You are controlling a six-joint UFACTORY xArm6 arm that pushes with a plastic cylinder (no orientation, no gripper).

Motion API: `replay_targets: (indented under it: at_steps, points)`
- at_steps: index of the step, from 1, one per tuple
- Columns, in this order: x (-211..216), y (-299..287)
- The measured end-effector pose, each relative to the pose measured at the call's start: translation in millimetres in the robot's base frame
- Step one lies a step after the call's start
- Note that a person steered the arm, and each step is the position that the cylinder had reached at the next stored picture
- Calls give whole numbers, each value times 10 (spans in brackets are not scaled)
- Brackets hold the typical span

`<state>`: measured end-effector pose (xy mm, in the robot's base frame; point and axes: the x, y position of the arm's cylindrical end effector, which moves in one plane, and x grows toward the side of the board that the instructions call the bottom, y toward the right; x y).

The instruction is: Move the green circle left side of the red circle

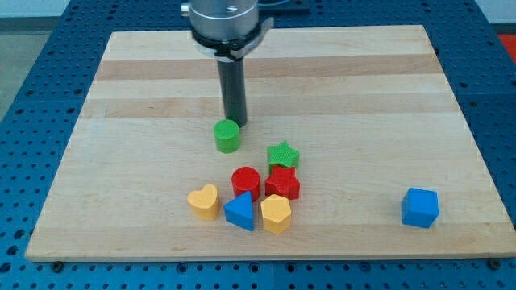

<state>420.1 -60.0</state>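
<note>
Sitting alone on the wooden board (145, 89), a little left of centre, was the green circle (227, 136), upright and clear of every other block. Lay to the far side and slightly left of the red circle (245, 182), with a plain gap of bare wood between the two, so not yet level with it on its left. Touching or almost touching the green circle's far right edge was my tip (235, 123), the dark rod rising straight up from there to the arm's head; no claw fitted, so nothing to open, close or grip, only a blunt end for pushing. Judged from that placing, a push from the far right side would send the green circle nearward and leftward, which looked like the direction wanted, toward the open wood left of the red circle and far of the yellow heart (204, 201). Crowded around the red circle were the green star (283, 154), the red block (282, 184), the blue triangle (239, 212) and the yellow block (276, 213). Well apart at the near right stood the blue block (420, 207).
</note>
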Motion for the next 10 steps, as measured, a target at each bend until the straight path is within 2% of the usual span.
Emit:
replay_targets:
  at_steps: [2,5,10]
  points:
    - [271,-363]
    - [747,-363]
    - [720,-428]
